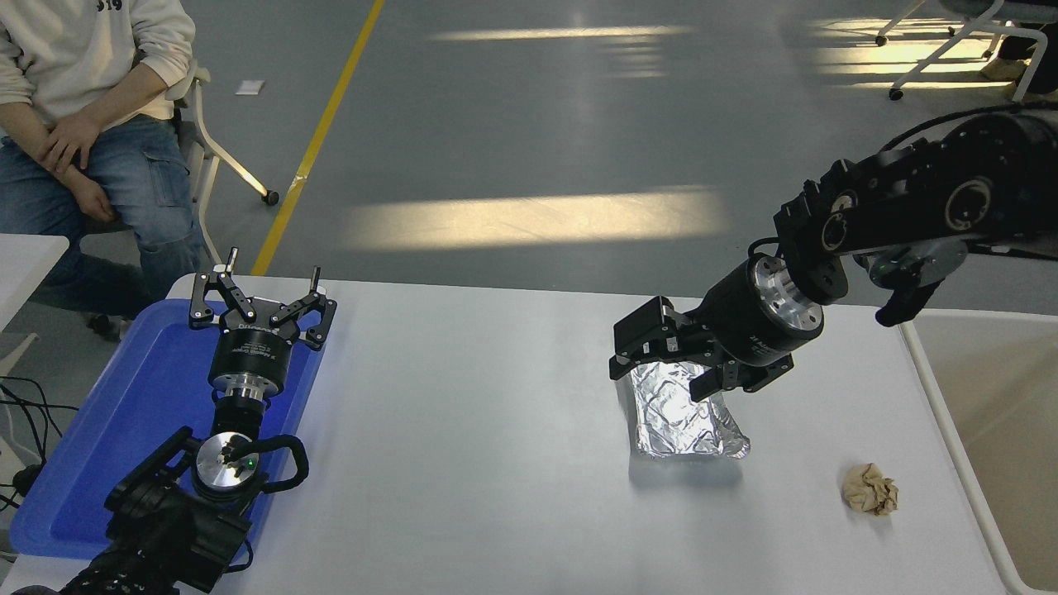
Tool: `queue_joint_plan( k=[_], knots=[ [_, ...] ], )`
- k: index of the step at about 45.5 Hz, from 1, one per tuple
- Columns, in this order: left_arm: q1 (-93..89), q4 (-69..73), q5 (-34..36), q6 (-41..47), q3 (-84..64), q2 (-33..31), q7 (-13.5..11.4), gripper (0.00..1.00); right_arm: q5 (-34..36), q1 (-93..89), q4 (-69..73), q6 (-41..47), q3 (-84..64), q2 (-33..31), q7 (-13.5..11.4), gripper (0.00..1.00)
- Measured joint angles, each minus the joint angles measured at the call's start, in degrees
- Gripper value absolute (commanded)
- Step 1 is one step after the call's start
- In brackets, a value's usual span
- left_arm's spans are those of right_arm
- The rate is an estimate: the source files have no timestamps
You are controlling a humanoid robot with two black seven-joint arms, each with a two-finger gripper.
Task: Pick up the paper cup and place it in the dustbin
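The right arm (901, 207) reached in from the right edge, its gripper (661, 351) covering the far end of the foil tray (682, 409) from view. The fingers looked spread, one dark block in front of the tray's far left corner and another in front of its far right side, with foil showing between them; whether they touched the foil could not be told. No cup was visible anywhere on the table (479, 430). The bin (950, 397) stood at the table's right end, only its pale rim and part of its inside in view at the picture's edge. A crumpled brown paper ball (869, 489) lay near the front right, between tray and bin, apart from both. The left gripper (263, 302) sat parked over the blue tray (124, 413) at the lower left, its fingers apart and holding nothing. A person (91, 107) sat beyond the table's far left corner.
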Motion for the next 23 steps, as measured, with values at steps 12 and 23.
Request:
queue_joint_plan(
  k=[12,23],
  knots=[
    [0.0,0.0,0.01,0.0,0.0,0.0,0.0,1.0,-0.94,0.19,0.68,0.98,-1.64,-0.85,0.08,1.0],
    [0.0,0.0,0.01,0.0,0.0,0.0,0.06,1.0,-2.49,0.64,0.88,0.65,-2.13,-0.91,0.19,1.0]
  ],
)
